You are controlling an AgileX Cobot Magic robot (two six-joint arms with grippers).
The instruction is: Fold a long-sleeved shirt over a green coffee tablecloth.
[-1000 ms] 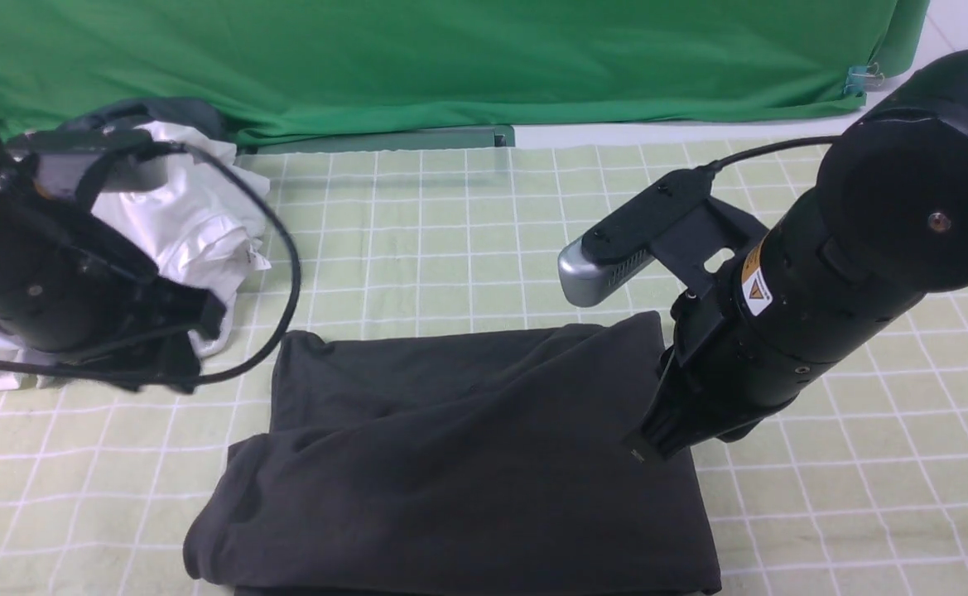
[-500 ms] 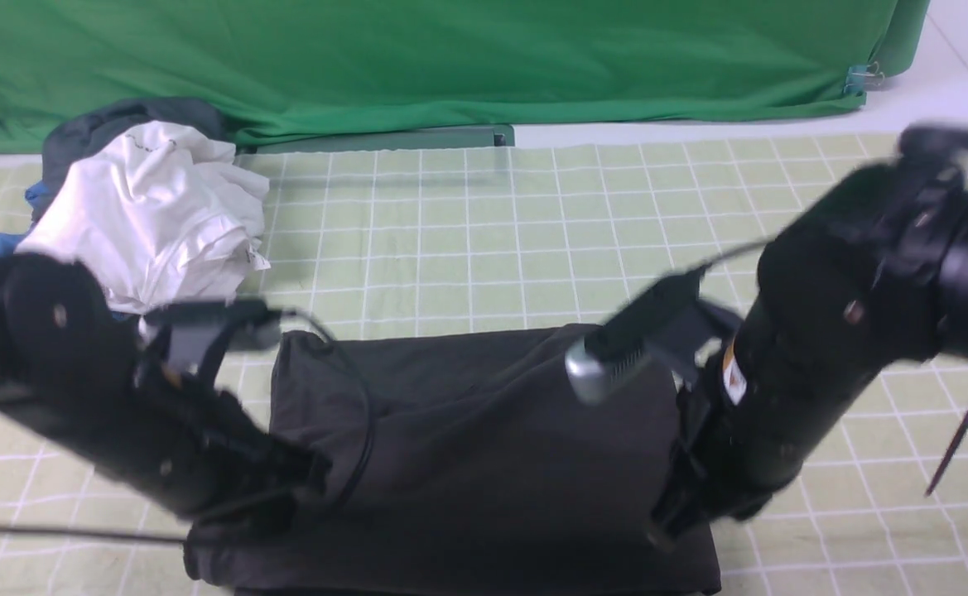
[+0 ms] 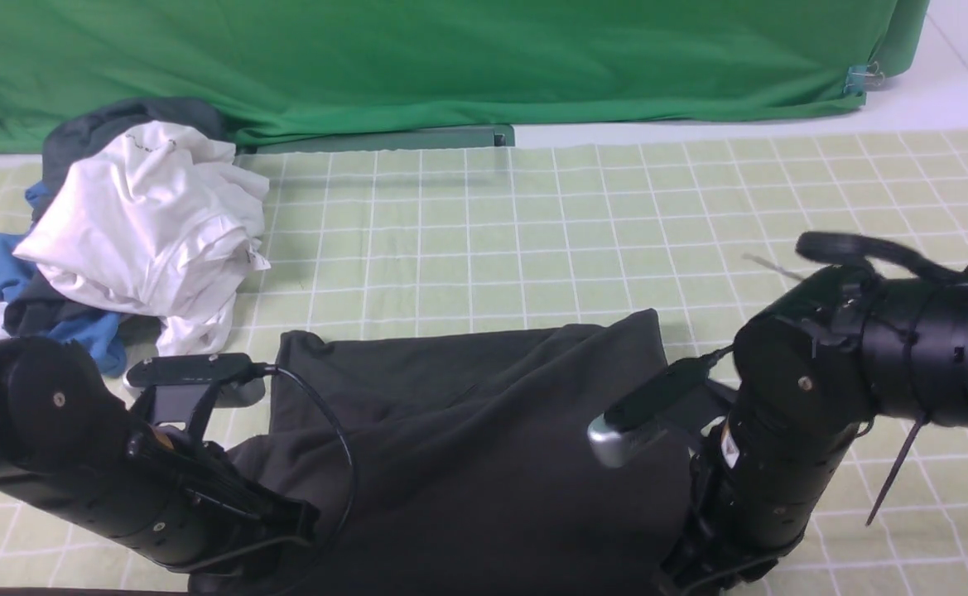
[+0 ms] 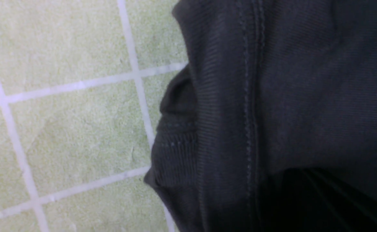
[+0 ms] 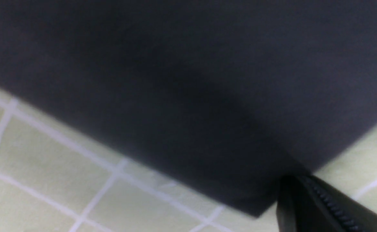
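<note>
The long-sleeved shirt (image 3: 467, 439) lies folded into a black block on the green coffee tablecloth (image 3: 533, 232), near the front edge. My left gripper (image 3: 289, 530) sits low at the shirt's near left corner, its tips lost against the black cloth. The left wrist view shows the stitched hem (image 4: 249, 96) flat on the gridded tablecloth (image 4: 62, 129), with the dark, shut left gripper (image 4: 304, 199) right at the fabric. My right gripper (image 3: 678, 571) is low at the near right corner. Its shut toothed fingers (image 5: 320, 199) sit beside the shirt's corner (image 5: 252, 206). No cloth is lifted.
A pile of white, blue and grey garments (image 3: 144, 223) lies at the back left. A plain deep-green backdrop (image 3: 450, 58) hangs along the far edge, clipped at the right (image 3: 860, 79). A black cable loops from the left wrist (image 3: 343, 463).
Both arms have swung down and toward the front edge, from beside the shirt to its near corners. The left gripper has shut. The shirt has kept its shape.
</note>
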